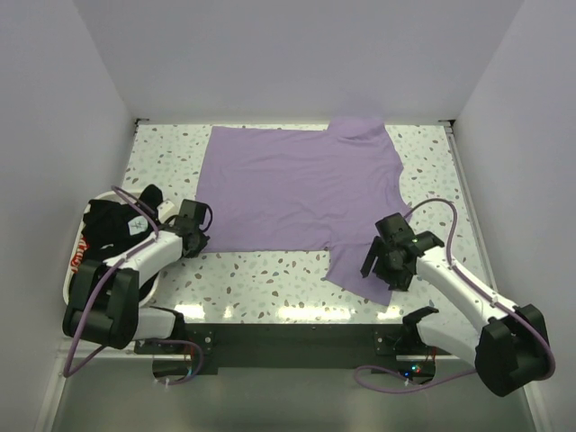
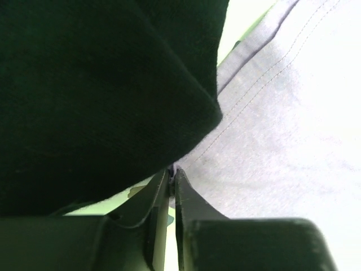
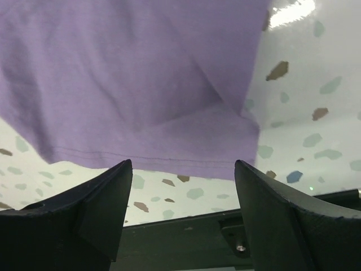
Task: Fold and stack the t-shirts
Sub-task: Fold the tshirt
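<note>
The lavender-purple t-shirt (image 1: 297, 184) lies spread flat on the table with its collar end to the right. My left gripper (image 1: 199, 241) is at its near left corner, jaws shut and pinching the lavender cloth edge (image 2: 173, 169). My right gripper (image 1: 384, 272) is open and empty, held over the near sleeve (image 1: 358, 268). In the right wrist view the sleeve hem (image 3: 169, 158) lies just beyond my open gripper (image 3: 183, 175). Black t-shirts (image 1: 112, 220), one with a red-and-white print (image 1: 85, 245), are bunched in the tray on the left.
The white tray (image 1: 72, 270) stands at the table's left edge beside the left arm. White walls enclose the speckled table (image 1: 270, 270) at the back and sides. A black cloth-like mass (image 2: 96, 90) fills the upper left of the left wrist view.
</note>
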### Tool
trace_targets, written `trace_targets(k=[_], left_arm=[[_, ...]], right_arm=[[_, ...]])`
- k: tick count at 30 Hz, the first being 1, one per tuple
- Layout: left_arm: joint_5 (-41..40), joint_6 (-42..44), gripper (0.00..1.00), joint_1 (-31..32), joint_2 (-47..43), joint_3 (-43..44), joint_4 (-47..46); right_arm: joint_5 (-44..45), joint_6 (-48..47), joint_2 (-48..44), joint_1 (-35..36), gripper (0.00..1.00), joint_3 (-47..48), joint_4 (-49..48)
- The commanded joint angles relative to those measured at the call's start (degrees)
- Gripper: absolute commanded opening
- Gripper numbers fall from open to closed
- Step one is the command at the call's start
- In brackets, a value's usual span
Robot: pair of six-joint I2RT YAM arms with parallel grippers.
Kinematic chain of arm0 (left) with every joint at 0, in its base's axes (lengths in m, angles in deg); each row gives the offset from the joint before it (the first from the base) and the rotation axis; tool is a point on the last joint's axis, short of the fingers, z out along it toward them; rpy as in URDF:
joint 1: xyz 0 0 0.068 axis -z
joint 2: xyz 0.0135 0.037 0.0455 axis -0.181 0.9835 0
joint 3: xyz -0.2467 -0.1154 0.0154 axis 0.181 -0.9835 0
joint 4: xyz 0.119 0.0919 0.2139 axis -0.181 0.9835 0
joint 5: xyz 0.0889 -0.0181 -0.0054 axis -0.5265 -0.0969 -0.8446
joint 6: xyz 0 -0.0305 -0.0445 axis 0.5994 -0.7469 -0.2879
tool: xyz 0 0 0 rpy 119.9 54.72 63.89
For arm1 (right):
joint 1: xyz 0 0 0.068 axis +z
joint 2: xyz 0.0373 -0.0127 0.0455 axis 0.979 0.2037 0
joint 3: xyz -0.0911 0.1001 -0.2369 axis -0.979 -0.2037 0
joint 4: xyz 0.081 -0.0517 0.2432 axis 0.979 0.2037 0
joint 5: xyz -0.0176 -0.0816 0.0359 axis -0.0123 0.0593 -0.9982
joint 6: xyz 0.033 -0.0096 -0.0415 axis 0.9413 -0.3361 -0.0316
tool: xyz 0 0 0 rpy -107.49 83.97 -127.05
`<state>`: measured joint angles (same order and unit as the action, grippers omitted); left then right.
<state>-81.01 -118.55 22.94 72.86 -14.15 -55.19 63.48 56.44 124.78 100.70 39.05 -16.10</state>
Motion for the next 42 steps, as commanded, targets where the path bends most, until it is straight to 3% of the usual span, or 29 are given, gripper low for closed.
trace_targets(k=[1, 11, 14, 15, 17, 18, 22, 42], left_arm=[[0.96, 0.64, 0.09, 0.32, 0.79, 0.23, -1.72], [3.25, 1.87, 0.04, 0.32, -0.7, -0.47, -2.95], [3.25, 2.14, 0.02, 0.32, -0.79, -0.47, -2.86], [3.16, 2.23, 0.02, 0.41, -0.97, -0.56, -2.78], [2.9, 2.31, 0.01, 0.32, -1.5, -0.73, -2.51], [2.81, 2.4, 0.0, 0.32, -1.76, -0.73, -2.34], [1.32, 2.75, 0.0, 0.32, -2.99, -0.04, -0.67], [-3.61, 3.28, 0.0, 0.32, -13.62, 1.29, 8.73]], right_arm=[[4.21, 3.51, 0.26, 0.22, 0.76, -0.74, 6.3], [1.75, 6.33, 3.69, 0.22, 0.73, -6.1, -3.35], [2.36, 6.24, 4.57, 0.13, 0.63, -6.63, -5.11], [2.37, 6.07, 4.4, 0.22, 0.51, -6.63, -5.47], [2.28, 6.15, 3.96, 0.22, 0.38, -6.37, -5.56], [2.19, 5.98, 3.44, 0.22, 0.23, -5.93, -5.47], [2.19, 4.75, 0.98, 0.22, 0.0, -3.74, -2.58], [-1.5, 1.41, -17.47, 0.13, 0.0, 5.32, 13.42]])
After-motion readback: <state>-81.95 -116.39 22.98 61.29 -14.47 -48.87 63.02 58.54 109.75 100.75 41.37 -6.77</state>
